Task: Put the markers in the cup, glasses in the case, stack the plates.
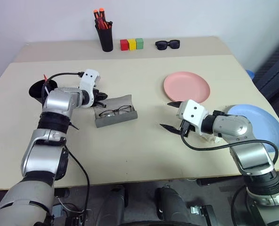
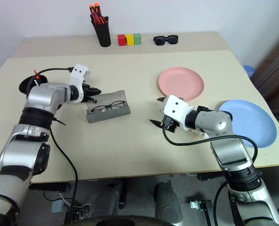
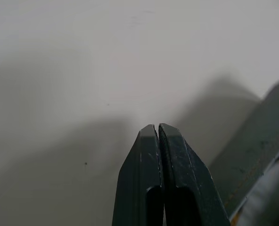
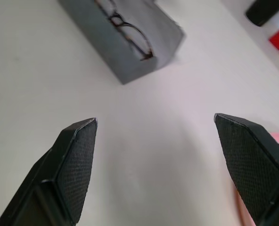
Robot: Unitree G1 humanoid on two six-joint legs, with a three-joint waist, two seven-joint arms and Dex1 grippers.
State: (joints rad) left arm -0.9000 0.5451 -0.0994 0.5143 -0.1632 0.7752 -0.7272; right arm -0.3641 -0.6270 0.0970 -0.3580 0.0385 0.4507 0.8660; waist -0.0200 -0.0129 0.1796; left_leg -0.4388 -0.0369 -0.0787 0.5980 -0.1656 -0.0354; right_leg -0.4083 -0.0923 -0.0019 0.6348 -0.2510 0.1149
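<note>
The grey case (image 1: 112,118) lies open left of the table's middle with the wire-rimmed glasses (image 1: 116,112) inside it. My left gripper (image 1: 102,98) is shut and empty, hovering at the case's far left corner; in the left wrist view its fingers (image 3: 157,141) press together above bare table. Behind that arm stands the black cup (image 1: 36,90), with a red marker tip (image 1: 45,77) poking up at its rim. On the right lie the pink plate (image 1: 186,87) and the blue plate (image 1: 259,123), apart. My right gripper (image 1: 170,115) is open and empty between the case and the plates.
At the back stand a black pen holder (image 1: 104,37) with orange-capped pens, three coloured blocks (image 1: 131,44) and black sunglasses (image 1: 167,44). The table's right edge runs just past the blue plate.
</note>
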